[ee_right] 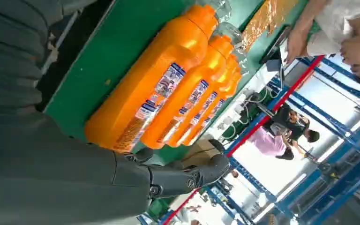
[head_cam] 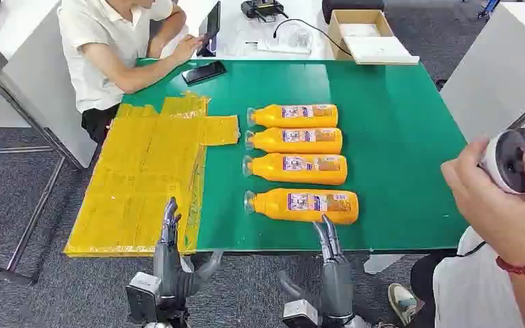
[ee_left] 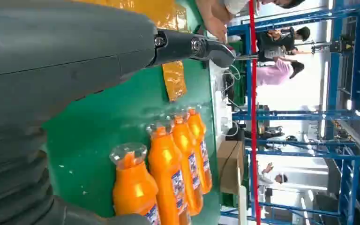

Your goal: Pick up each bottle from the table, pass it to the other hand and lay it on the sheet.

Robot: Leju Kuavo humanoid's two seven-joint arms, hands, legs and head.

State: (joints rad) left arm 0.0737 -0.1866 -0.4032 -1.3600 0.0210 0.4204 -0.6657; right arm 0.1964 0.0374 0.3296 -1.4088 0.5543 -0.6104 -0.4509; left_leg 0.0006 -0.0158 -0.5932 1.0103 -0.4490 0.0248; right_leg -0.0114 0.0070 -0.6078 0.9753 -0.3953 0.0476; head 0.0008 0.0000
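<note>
**Four orange bottles lined up, both hands empty**

You've got four orange bottles lying on their sides in a neat row on the green table, clear caps pointing toward the yellow sheet, labels facing up. The sheet's crinkly and hangs over the table's left edge. Your left hand sits over the sheet's near edge, fingers straight, holding nothing. Your right hand is just beside the nearest bottle, fingers straight and empty too.

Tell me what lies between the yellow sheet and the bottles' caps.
In the head view, only bare green table separates the sheet from the caps of the four bottles.
</note>
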